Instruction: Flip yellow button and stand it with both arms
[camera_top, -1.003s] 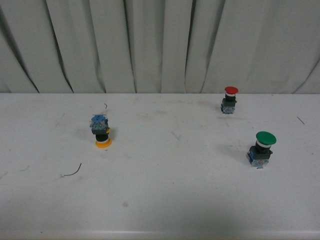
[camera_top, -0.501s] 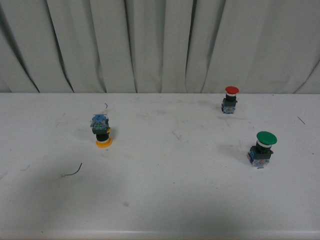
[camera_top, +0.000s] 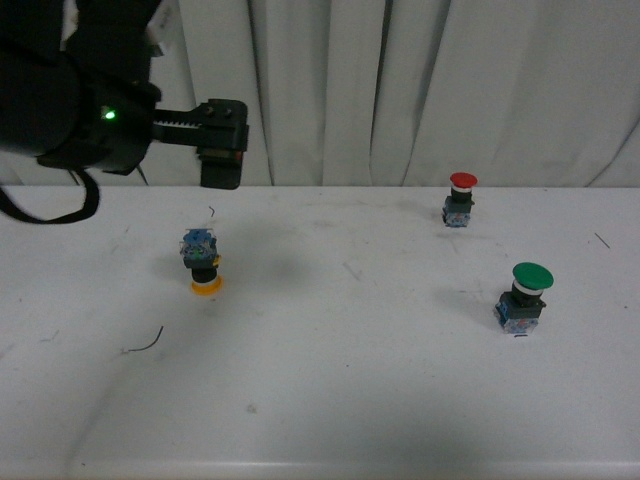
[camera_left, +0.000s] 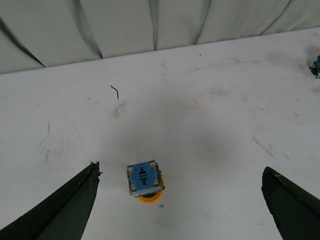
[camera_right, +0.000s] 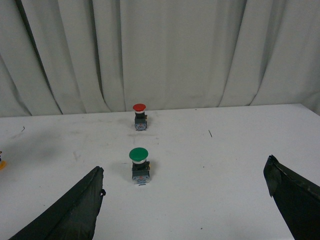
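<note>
While the left end effector (camera_left: 180, 169) hovered wide open and empty over the cap-down button (camera_left: 144, 179), an off-centre pinch threatened to topple it across the desk (camera_left: 225, 125).

white table (camera_top: 330, 390) with faint scuffs, pleated pale curtain (camera_top: 400, 90) behind, soft, perhaps overhead, dim light

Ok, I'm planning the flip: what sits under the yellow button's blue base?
The yellow button is upside down: under its blue base sit the black collar and yellow cap, resting on the table. The cap's face is hidden against it.
</note>
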